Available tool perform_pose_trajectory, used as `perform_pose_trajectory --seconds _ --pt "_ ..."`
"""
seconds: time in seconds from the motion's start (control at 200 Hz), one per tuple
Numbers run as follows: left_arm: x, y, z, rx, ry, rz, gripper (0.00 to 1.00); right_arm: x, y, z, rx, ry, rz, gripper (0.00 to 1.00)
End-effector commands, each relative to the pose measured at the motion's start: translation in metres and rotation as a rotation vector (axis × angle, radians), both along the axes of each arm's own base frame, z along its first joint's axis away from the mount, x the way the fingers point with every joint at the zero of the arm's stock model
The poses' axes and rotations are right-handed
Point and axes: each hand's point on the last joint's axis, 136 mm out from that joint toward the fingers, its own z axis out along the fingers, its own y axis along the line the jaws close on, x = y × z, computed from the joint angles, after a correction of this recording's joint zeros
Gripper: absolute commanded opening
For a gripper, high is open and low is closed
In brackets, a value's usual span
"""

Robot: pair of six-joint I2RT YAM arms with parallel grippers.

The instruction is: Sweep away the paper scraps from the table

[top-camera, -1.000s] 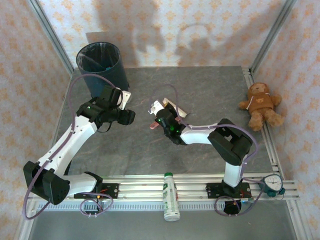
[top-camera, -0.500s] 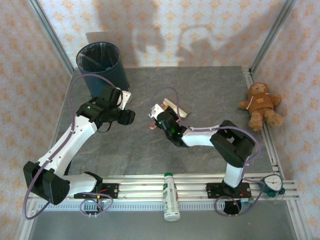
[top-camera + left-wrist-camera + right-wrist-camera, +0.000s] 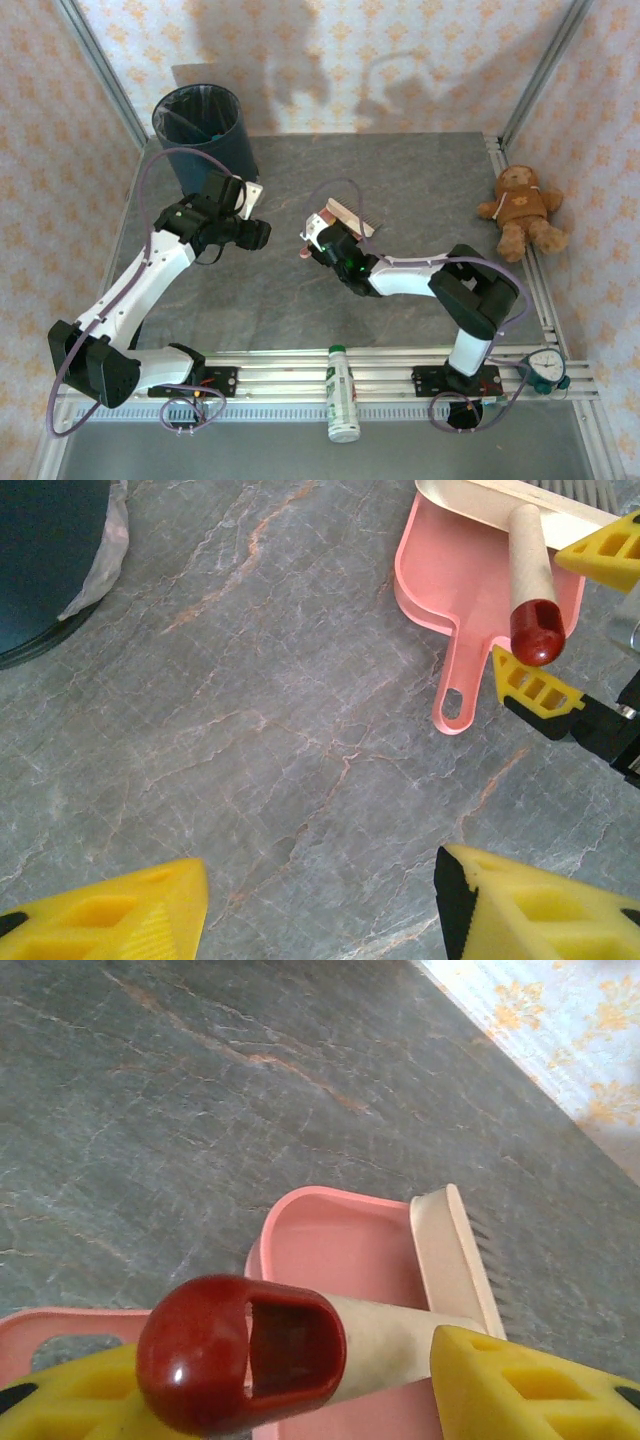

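Note:
A pink dustpan (image 3: 450, 570) lies flat on the table (image 3: 400, 180), near its middle. A brush with a pale wooden handle and a red end (image 3: 528, 570) rests across the pan (image 3: 340, 1250). My right gripper (image 3: 325, 238) hangs low over the pan's handle. Its yellow fingers (image 3: 535, 680) stand apart on either side of the brush handle (image 3: 400, 1335), open and not squeezing it. To the left, my left gripper (image 3: 255, 232) is open over bare stone, with nothing between its fingers (image 3: 470, 900). The paper scraps are out of view.
A dark blue round bin (image 3: 205, 135) with a liner stands at the back left, just behind the left gripper. A teddy bear (image 3: 520, 210) sits on the right rail. A white bottle (image 3: 342, 392) lies across the front rails.
The right gripper's jaws have spread apart off the brush handle, which now lies on the dustpan. The right arm has settled slightly lower. The left arm has not moved.

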Motion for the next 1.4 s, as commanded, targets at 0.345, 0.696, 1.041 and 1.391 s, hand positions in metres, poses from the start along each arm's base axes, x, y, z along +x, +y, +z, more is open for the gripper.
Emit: perform_pose_trajectory --seconds 0.345,0.696,1.041,1.391 --pt "0.000 0.007 -0.007 0.028 0.027 0.009 0.63 -0.029 0.010 -0.007 0.061 0.128 0.107 0.62" --pt "0.004 0.015 0.003 0.028 0.007 0.096 0.63 -0.029 0.008 0.028 0.195 0.079 0.072 0.63" --pt "0.033 0.070 0.013 0.108 -0.287 0.449 0.64 0.003 -0.074 0.084 0.233 -0.226 -0.388 0.63" --pt "0.051 0.105 -0.011 0.313 -0.533 0.536 0.67 0.014 -0.195 0.100 0.183 -0.311 -0.737 0.63"
